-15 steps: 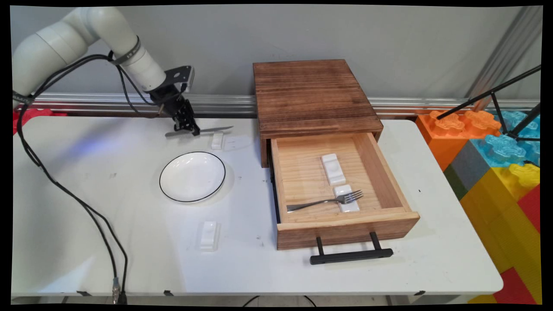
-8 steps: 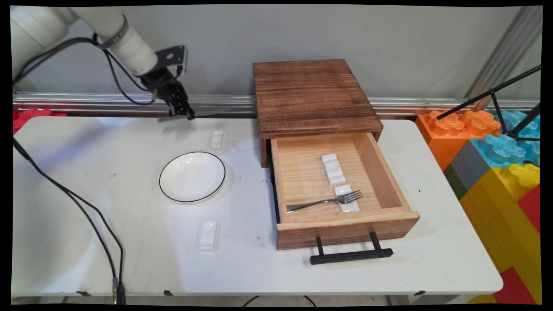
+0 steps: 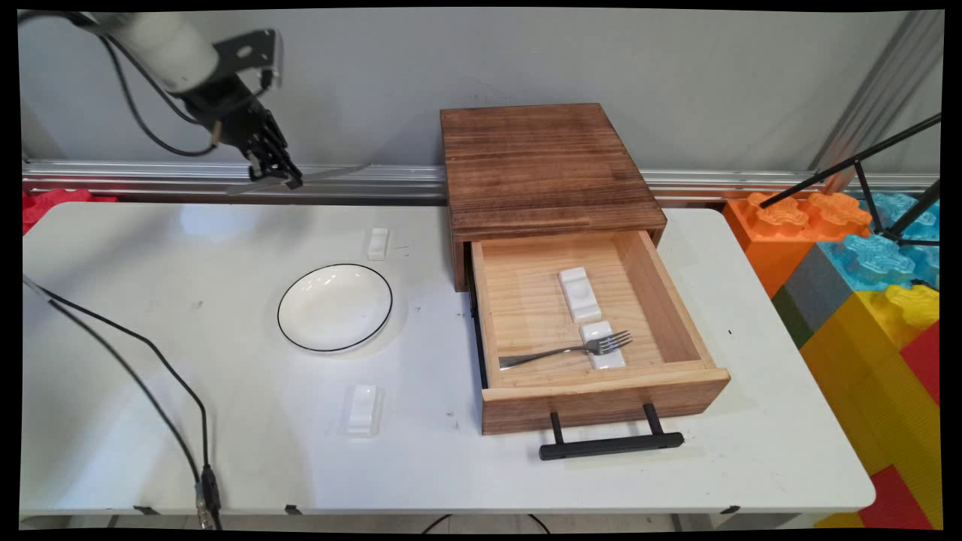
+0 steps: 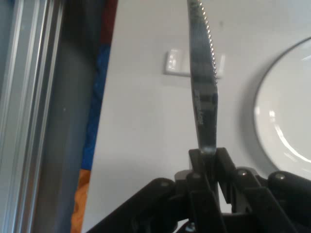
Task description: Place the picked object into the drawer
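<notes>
My gripper (image 3: pixel 279 179) hangs high over the table's far left, shut on a metal knife (image 3: pixel 331 174). The knife lies level in the air, blade pointing right toward the wooden box. In the hand view the serrated knife (image 4: pixel 201 82) rises straight from between my shut fingers (image 4: pixel 210 160). Below it sit a small white rest (image 4: pixel 174 63) and the rim of the white plate (image 4: pixel 286 121). On the table that rest (image 3: pixel 378 243) stands just beyond the black-rimmed plate (image 3: pixel 334 306).
A wooden box (image 3: pixel 545 169) has its drawer (image 3: pixel 601 398) pulled open, holding a fork (image 3: pixel 571 349) and two white rests (image 3: pixel 579 293). Another white rest (image 3: pixel 363 409) lies near the front. Black cables (image 3: pixel 150 376) trail across the left. Coloured blocks (image 3: pixel 864 278) stand at the right.
My gripper has lifted the knife off the table by the small rest and carried it up and to the left. Nothing else has moved.
</notes>
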Available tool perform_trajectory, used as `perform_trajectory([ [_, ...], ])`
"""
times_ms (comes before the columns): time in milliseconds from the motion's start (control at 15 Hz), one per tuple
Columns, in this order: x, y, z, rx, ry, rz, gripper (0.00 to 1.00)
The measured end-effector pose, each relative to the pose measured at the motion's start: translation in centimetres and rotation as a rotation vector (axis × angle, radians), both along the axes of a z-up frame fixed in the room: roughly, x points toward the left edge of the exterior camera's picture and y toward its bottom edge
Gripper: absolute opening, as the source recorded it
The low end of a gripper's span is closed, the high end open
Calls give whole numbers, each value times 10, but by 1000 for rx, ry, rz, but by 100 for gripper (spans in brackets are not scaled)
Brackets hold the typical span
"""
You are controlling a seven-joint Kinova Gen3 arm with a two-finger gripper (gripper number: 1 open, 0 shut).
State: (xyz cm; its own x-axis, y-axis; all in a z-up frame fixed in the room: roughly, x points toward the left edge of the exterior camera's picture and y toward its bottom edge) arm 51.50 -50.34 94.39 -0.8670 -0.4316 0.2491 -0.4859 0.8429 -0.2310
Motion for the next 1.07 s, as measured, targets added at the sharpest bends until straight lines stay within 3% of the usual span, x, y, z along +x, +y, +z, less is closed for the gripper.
perform_trajectory([
  [200, -16, 30, 38, 19, 34, -5, 0],
  [600, -62, 69, 85, 59, 139, -50, 0],
  [1067, -134, 76, 90, 66, 232, -109, 0],
])
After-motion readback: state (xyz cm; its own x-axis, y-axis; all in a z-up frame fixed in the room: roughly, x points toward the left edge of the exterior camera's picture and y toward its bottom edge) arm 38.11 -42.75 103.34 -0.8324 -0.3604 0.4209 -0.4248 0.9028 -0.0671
